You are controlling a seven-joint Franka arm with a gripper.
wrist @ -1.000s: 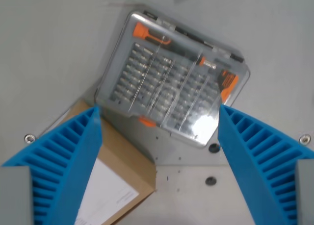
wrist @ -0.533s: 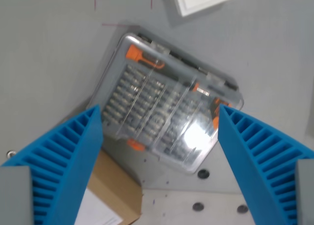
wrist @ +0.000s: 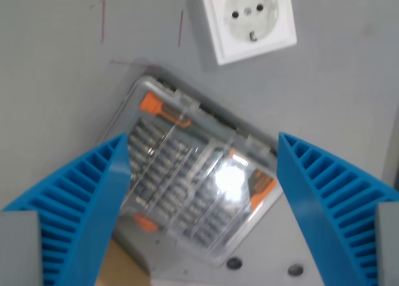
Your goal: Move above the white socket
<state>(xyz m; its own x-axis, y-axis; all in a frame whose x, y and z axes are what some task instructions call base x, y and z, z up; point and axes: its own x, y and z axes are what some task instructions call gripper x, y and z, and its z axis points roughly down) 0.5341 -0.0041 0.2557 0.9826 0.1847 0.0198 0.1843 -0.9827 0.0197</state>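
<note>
**Socket in view, top of frame; pincer open and empty**

White socket [wrist: 245,20] sits at the top of the wrist view, slightly right of centre, rotated a little, flat on the grey desk [wrist: 56,111]. Pincer [wrist: 202,150] is spread wide, blue ribbed fingers [wrist: 87,199] at the wrist view's left and right, nothing between them. Directly under the pincer: a clear plastic bit case [wrist: 193,186] with orange parts inside, lying tilted, glare spot near its middle. Case's upper edge is near the socket but apart from it. Thin red pen marks [wrist: 103,21] on the desk, left of the socket. Brown cardboard corner [wrist: 118,270] at the bottom edge, under the case.
</note>
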